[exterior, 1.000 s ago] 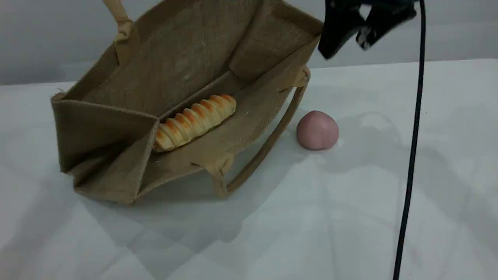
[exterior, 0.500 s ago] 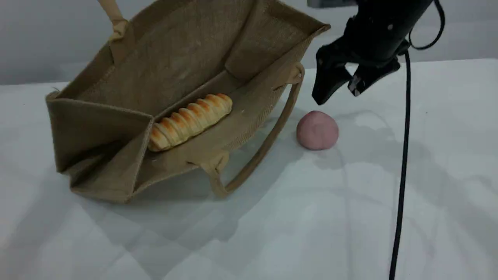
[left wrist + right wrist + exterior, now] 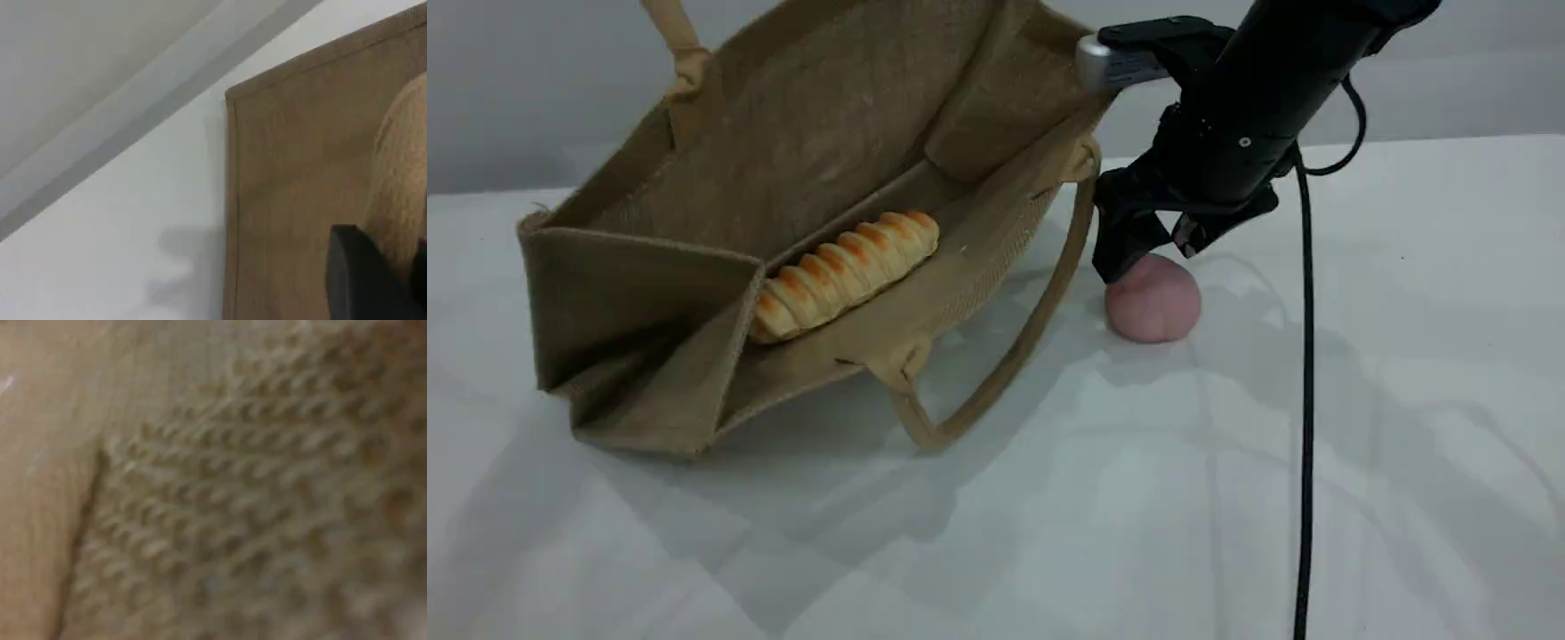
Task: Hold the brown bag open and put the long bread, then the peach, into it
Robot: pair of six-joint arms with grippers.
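Note:
The brown bag [image 3: 694, 267] leans on its side with its mouth facing the camera, and its upper handle [image 3: 680, 44] rises out of the top edge. The long bread [image 3: 845, 271] lies inside, along the bottom fold. On the cloth just right of the bag sits the peach [image 3: 1156, 307]. My right gripper [image 3: 1152, 253] hangs open right above the peach, one finger on each side of its top. In the left wrist view my left gripper [image 3: 393, 273] is shut on the beige handle [image 3: 400, 180], beside the bag's wall [image 3: 293, 187]. The right wrist view shows only blurred bag weave [image 3: 267, 487].
The bag's lower handle [image 3: 1005, 356] loops out over the white tablecloth [image 3: 1138, 498] toward the peach. A black cable [image 3: 1305, 400] hangs from my right arm down to the front edge. A grey wall closes off the back.
My right gripper has come down and to the left, from the top edge to just over the peach. The bag has shifted slightly left with the bread in it.

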